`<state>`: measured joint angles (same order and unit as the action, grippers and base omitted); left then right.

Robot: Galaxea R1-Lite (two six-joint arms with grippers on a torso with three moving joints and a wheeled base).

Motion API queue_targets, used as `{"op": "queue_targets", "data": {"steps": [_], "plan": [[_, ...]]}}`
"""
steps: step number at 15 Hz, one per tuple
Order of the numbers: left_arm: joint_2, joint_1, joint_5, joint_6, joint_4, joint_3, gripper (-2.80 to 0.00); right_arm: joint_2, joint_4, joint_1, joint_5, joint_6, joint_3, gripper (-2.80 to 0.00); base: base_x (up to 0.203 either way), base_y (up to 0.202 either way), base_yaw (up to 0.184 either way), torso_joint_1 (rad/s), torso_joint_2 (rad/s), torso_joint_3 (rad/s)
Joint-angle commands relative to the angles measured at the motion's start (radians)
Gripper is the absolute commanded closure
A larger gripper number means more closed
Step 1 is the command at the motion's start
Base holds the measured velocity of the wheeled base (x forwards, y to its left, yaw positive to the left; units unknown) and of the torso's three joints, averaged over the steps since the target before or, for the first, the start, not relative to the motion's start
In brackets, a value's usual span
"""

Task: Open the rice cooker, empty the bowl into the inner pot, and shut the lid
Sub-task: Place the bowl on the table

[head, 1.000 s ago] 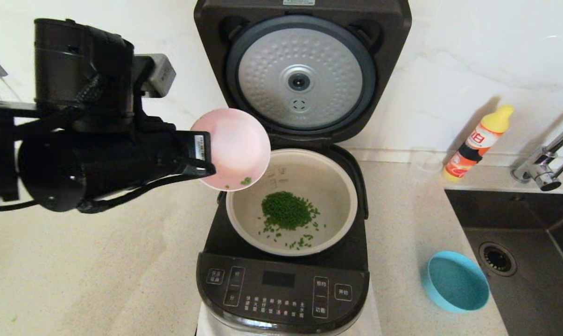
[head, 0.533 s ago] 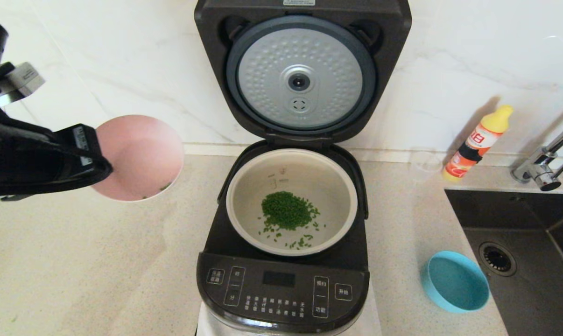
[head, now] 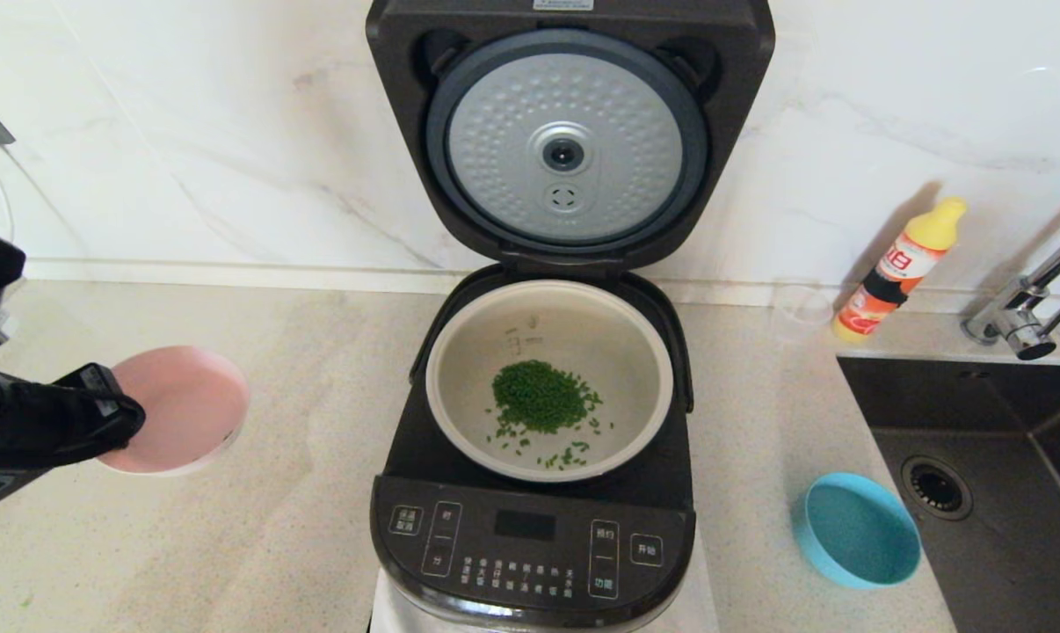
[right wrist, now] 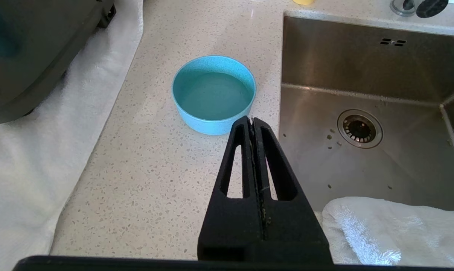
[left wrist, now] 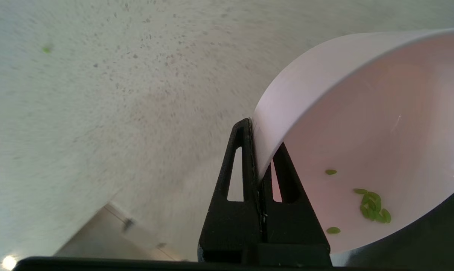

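Observation:
The black rice cooker point(head: 530, 545) stands in the middle with its lid point(head: 569, 141) raised upright, the dimpled silver disc facing me. The inner pot point(head: 468, 352) holds a heap of green grains. My left gripper point(head: 121, 413) point(left wrist: 255, 146) is shut on the rim of the pink bowl point(head: 187, 409) point(left wrist: 381, 124) and holds it low over the counter, left of the cooker. A few green grains cling inside the bowl. My right gripper point(right wrist: 252, 124) is shut and empty above the counter, close to the blue bowl point(right wrist: 214, 94), and is out of the head view.
The blue bowl point(head: 857, 529) sits on the counter right of the cooker, beside the steel sink point(head: 1005, 492). An orange bottle with a yellow cap point(head: 901, 268) and a tap point(head: 1027, 303) stand at the back right. A white towel point(right wrist: 42, 158) lies under the cooker.
My left arm has carried the pink bowl from over the pot's left rim away to the left and down toward the counter. The heap of grains in the pot is unchanged.

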<state>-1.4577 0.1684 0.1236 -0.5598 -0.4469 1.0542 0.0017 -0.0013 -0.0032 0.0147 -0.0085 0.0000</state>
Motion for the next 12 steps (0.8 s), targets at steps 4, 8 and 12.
{"op": "queue_targets", "data": {"steps": [4, 8, 12], "plan": [[-0.264, 0.148, -0.152, -0.002, 0.075, -0.038, 0.0, 0.0, 0.0, 0.0, 0.001, -0.001, 0.0, 0.0, 0.0, 0.0, 0.0, 0.0, 0.0, 0.0], [-0.373, 0.153, -0.254, -0.002, 0.147, -0.052, 0.0, 0.0, 0.0, 0.0, 0.001, -0.001, 0.001, 0.0, 0.0, 0.0, 0.0, 0.0, 0.0, 0.0], [-0.47, 0.155, -0.256, 0.0, 0.2, -0.041, 0.0, 0.0, 0.0, 0.0, 0.001, -0.001, 0.002, 0.0, 0.0, 0.0, 0.0, 0.0, 0.0, 0.0]]}}
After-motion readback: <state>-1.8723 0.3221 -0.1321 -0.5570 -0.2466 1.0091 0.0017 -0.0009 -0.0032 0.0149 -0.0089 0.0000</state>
